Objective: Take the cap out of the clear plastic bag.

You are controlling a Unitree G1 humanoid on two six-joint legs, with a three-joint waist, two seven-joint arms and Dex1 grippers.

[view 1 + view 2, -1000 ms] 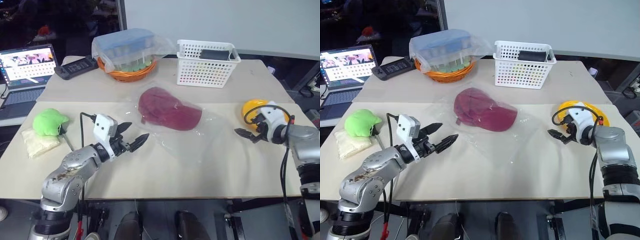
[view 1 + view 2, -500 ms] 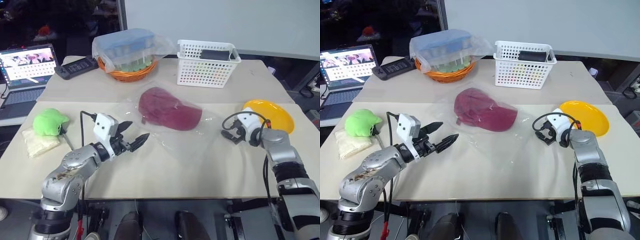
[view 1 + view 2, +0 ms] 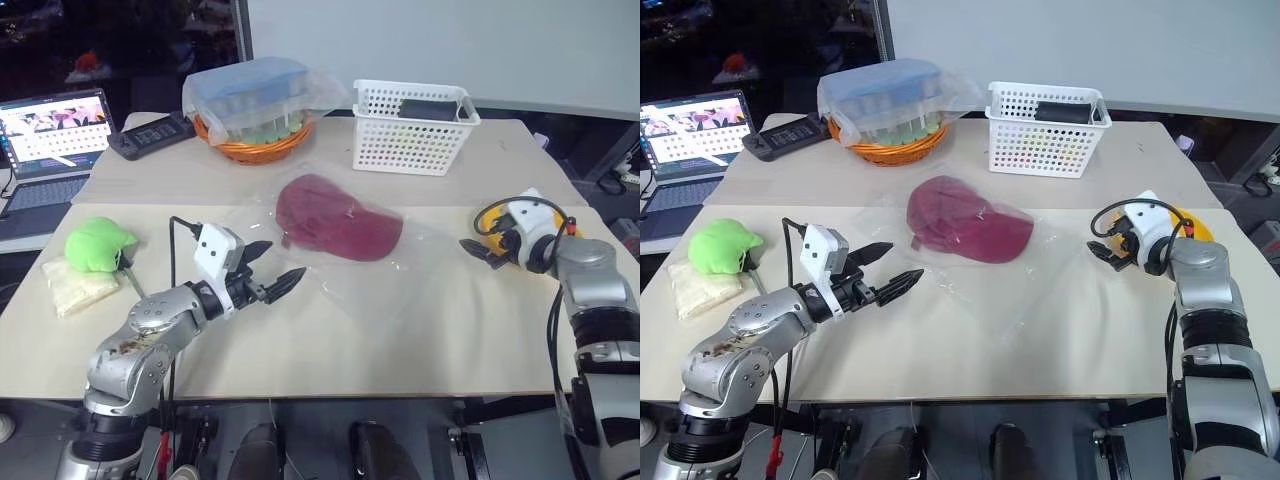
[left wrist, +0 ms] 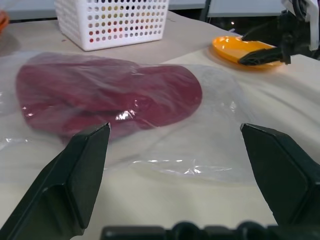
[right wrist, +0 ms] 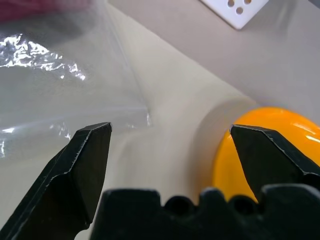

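**On the table, cap sealed in plastic, both my grippers empty**

Midway across the pale table [image 3: 330, 350], the cap [image 3: 338, 217] lies flat inside the clear plastic bag [image 3: 400, 270], its maroon crown and brim fully covered by the crinkly film. Behind the cap stands a white perforated basket [image 3: 413, 127]; behind and to the cap's left sits an orange basket [image 3: 255, 145] holding a blue box under loose plastic. My left gripper [image 3: 272, 271] hovers just off the bag's near-left edge, fingers spread wide, holding nothing and pointing toward the cap. My right gripper [image 3: 478, 248] hangs off the bag's right edge, beside the yellow plate [image 3: 1193, 226], jaws likewise wide apart and empty. Well to the cap's left rests a bright green soft lump [image 3: 97, 243].
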